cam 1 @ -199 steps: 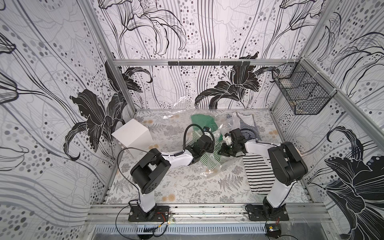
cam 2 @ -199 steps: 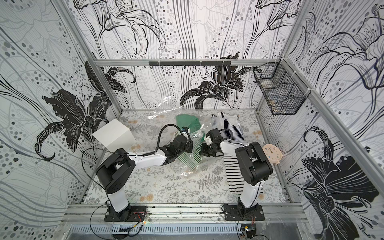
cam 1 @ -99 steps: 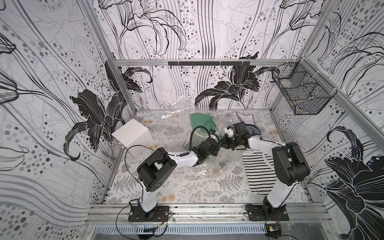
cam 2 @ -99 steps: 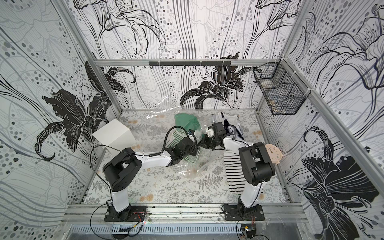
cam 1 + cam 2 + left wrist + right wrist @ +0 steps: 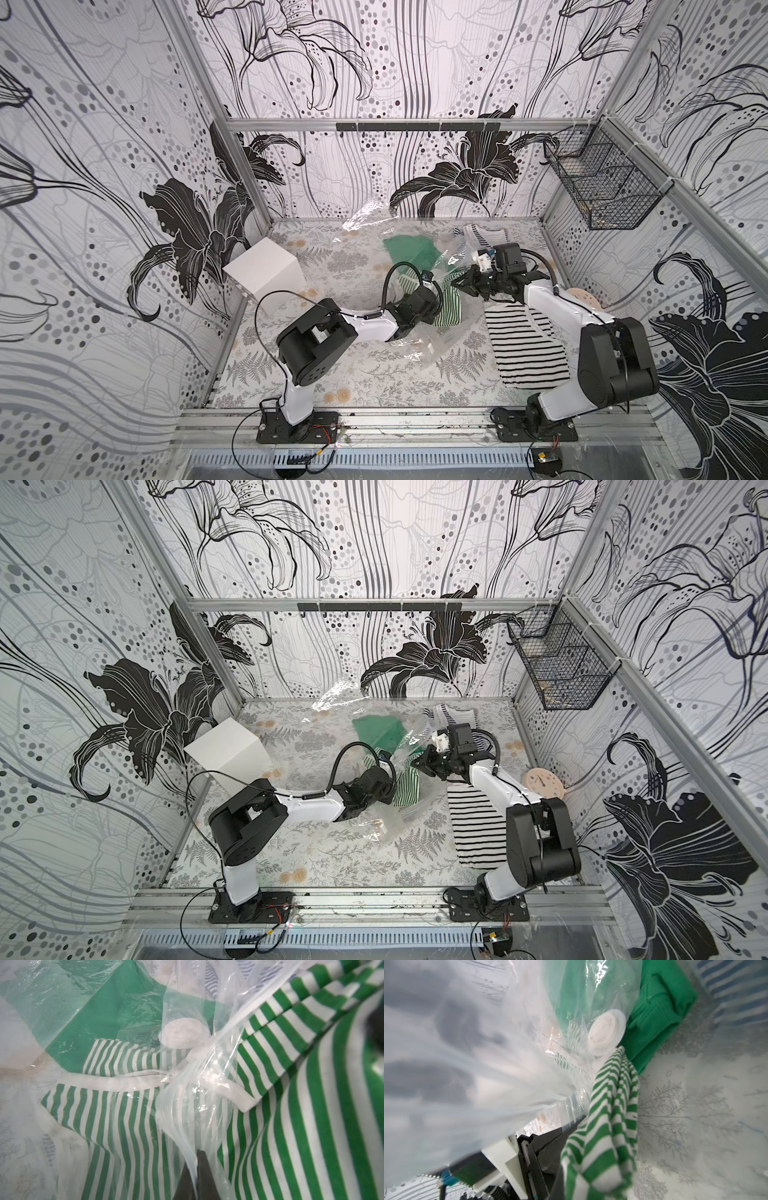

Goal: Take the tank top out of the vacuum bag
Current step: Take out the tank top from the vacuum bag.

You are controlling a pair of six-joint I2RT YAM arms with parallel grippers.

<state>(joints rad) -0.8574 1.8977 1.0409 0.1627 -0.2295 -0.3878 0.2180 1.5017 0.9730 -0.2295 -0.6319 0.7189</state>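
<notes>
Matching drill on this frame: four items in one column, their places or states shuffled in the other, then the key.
Things:
1. white box
2. wire basket
3. green-striped tank top
4. black-striped garment

Places or states:
A. spread flat on the table
B. pinched by the right gripper
C. hung up above the table's right side
D. stands at the table's left edge

Pairs: 1-D, 2-C, 3-B, 4-A
</notes>
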